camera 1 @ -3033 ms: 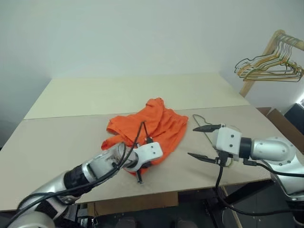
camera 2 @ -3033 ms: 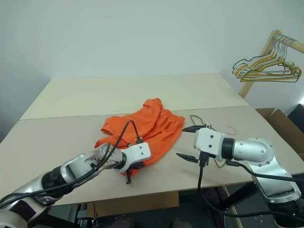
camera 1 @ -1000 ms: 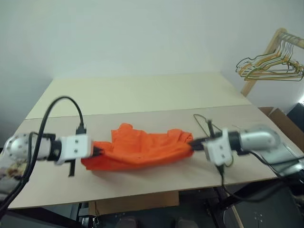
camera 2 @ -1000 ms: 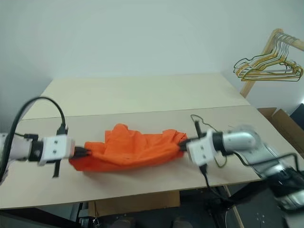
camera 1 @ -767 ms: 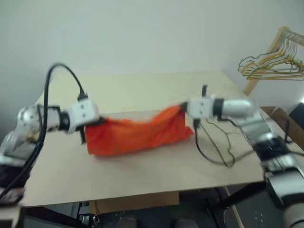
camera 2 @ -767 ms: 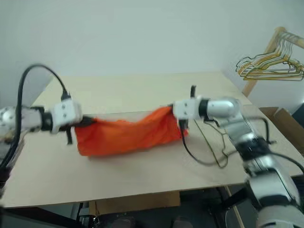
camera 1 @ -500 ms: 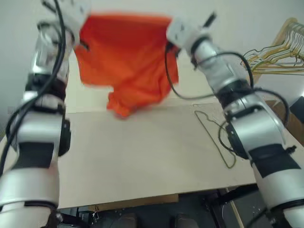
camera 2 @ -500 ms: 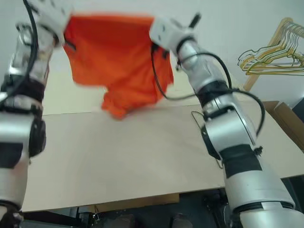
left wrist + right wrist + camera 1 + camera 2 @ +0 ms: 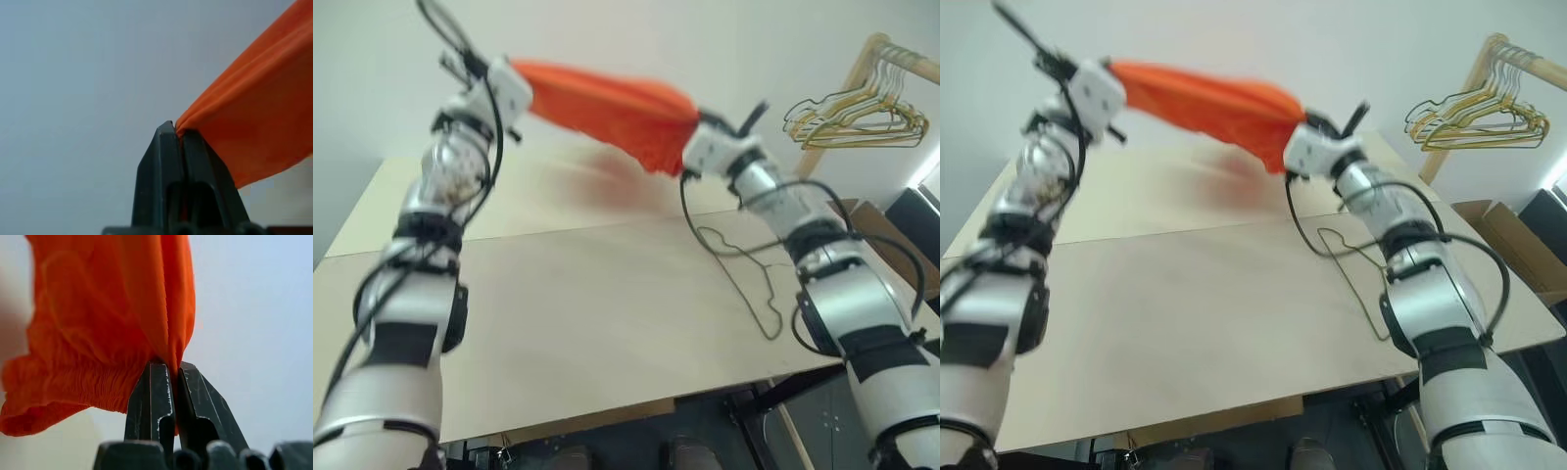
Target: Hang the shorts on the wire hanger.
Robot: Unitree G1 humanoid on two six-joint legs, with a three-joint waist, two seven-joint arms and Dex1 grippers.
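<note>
Stretching the orange shorts (image 9: 607, 108) aloft, the left gripper (image 9: 175, 128) and right gripper (image 9: 168, 368) pinch opposite ends, presumably to spread them; the wire hanger (image 9: 744, 279) lies on the table (image 9: 568, 323) at four o'clock.

Both arms raised high and reaching forward. Left gripper (image 9: 521, 76) at upper left of the head view, black fingers (image 9: 164, 161) pressed together on an edge of the bright orange fabric shorts (image 9: 607, 108). Right gripper (image 9: 693, 125) at upper centre, fingers (image 9: 156, 396) likewise clamped on the gathered waistband.
</note>
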